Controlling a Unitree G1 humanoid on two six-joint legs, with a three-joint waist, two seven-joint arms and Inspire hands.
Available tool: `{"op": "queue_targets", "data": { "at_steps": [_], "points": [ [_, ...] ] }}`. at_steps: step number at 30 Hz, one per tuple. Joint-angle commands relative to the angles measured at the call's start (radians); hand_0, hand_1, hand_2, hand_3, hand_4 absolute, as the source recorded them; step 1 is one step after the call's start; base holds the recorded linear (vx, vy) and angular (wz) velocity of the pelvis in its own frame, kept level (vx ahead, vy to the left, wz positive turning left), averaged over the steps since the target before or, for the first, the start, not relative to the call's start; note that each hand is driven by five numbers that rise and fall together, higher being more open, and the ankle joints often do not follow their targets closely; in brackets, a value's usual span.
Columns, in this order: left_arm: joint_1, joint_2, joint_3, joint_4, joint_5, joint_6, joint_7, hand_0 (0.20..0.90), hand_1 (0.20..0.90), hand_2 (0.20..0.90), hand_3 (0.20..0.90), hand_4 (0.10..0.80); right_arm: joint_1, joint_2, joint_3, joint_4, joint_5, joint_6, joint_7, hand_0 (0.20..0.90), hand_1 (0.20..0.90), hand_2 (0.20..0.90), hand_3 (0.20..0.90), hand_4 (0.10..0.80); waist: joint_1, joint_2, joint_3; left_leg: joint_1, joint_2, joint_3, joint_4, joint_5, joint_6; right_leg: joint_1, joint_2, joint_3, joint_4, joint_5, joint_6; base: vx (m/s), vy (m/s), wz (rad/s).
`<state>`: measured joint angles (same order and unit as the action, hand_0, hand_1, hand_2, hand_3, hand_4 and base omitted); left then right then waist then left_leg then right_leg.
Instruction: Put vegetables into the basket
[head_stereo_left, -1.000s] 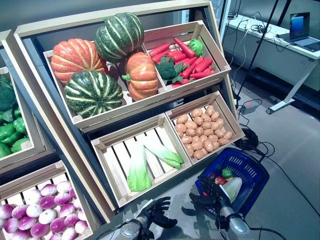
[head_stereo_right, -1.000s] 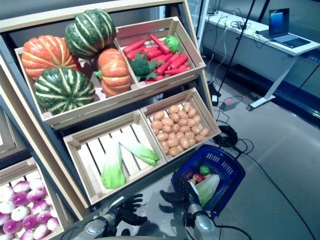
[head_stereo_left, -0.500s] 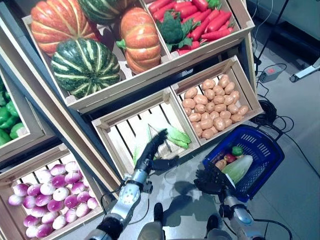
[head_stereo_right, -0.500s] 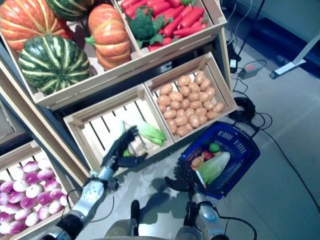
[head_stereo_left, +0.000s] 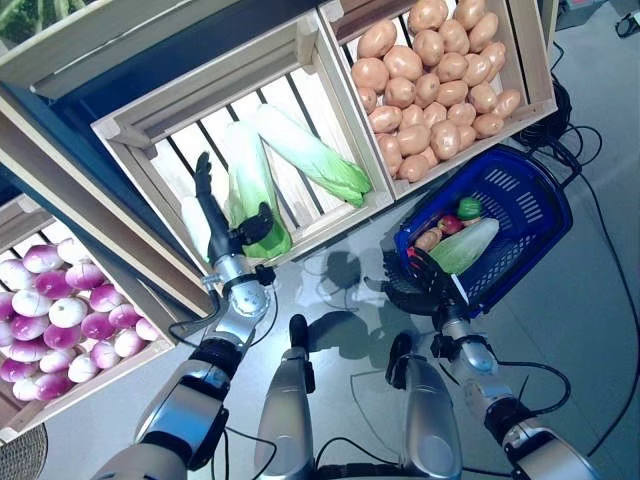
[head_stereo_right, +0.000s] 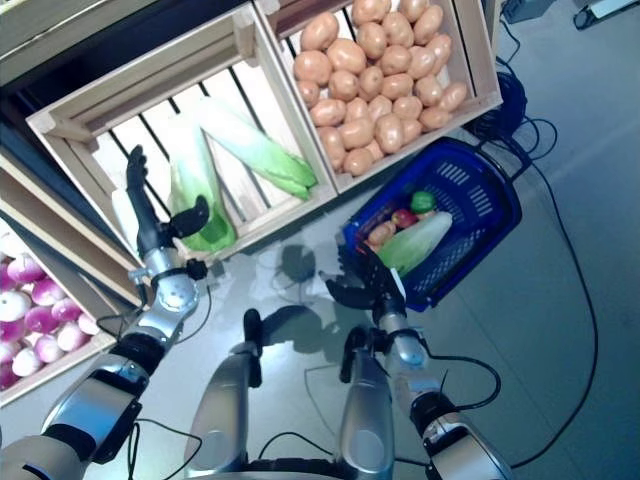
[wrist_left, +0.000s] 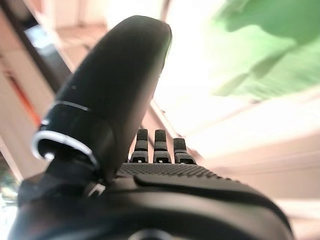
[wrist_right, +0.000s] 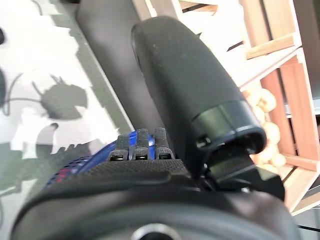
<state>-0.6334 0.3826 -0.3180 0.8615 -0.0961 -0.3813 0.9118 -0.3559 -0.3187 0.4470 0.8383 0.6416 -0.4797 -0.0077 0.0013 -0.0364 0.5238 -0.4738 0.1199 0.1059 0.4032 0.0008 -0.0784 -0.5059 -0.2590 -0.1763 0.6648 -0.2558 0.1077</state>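
Two cabbages lie in slatted crate; nearer one is your likely target. Left robot hand reaches into crate beside it, fingers straight, thumb spread wide, holding nothing; contact with leaf unclear. Basket on floor just right of crate, already holding cabbage and small produce. Right robot hand at basket's near rim; you can't tell if its fingers grip rim. Potatoes untouched. Upper shelves cut off.

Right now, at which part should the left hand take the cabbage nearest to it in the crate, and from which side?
Probably at the pale stalk half of the cabbage, where it looks firmer and narrower than the green leafy end. It lies lengthwise along the slats of the crate, so coming from above suits it, closing across its width. The left hand is open beside it.
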Motion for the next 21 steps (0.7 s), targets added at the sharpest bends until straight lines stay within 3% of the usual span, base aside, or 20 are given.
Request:
{"op": "queue_targets", "data": {
  "at_steps": [1,3,9,21],
  "points": [
    [-0.091,0.057,0.060,-0.092,-0.028,0.003,0.092,0.900,0.900,0.900,0.900,0.800,0.023,-0.024,-0.003,-0.175,0.032,-0.020,0.018,0.900,0.900,0.900,0.900,0.800,-0.022,-0.001,-0.004,-0.107,0.033,-0.029,0.175,-0.088,-0.002,-0.066,0.016,0.023,0.005,0.081,-0.061,0.031,0.119,0.07],
    [-0.103,0.065,0.072,-0.097,-0.066,0.028,0.104,0.900,0.900,0.900,0.900,0.800,0.018,-0.033,0.000,-0.205,0.029,0.001,0.013,0.900,0.900,0.900,0.900,0.800,-0.027,-0.006,-0.004,-0.167,0.038,-0.038,0.258,-0.145,-0.005,-0.128,0.019,0.043,0.085,0.036,-0.056,0.036,0.107,0.08],
    [-0.185,0.123,0.087,-0.066,-0.133,0.087,0.133,0.900,0.900,0.900,0.900,0.800,-0.027,-0.069,-0.002,-0.231,0.037,0.038,0.001,0.900,0.900,0.900,0.900,0.800,-0.036,-0.021,-0.004,-0.305,0.055,-0.058,0.391,-0.201,0.007,-0.268,0.026,0.065,0.209,-0.003,-0.067,-0.019,0.113,-0.06],
    [-0.412,0.234,0.027,0.013,-0.301,0.112,0.008,0.900,0.900,0.900,0.900,0.800,-0.048,-0.133,0.002,-0.281,0.027,0.069,-0.004,0.900,0.900,0.900,0.900,0.800,-0.061,-0.062,-0.004,-0.471,0.055,-0.081,0.523,-0.256,0.041,-0.442,0.028,0.073,0.307,-0.012,-0.067,-0.003,0.077,-0.07]
  ]
}}
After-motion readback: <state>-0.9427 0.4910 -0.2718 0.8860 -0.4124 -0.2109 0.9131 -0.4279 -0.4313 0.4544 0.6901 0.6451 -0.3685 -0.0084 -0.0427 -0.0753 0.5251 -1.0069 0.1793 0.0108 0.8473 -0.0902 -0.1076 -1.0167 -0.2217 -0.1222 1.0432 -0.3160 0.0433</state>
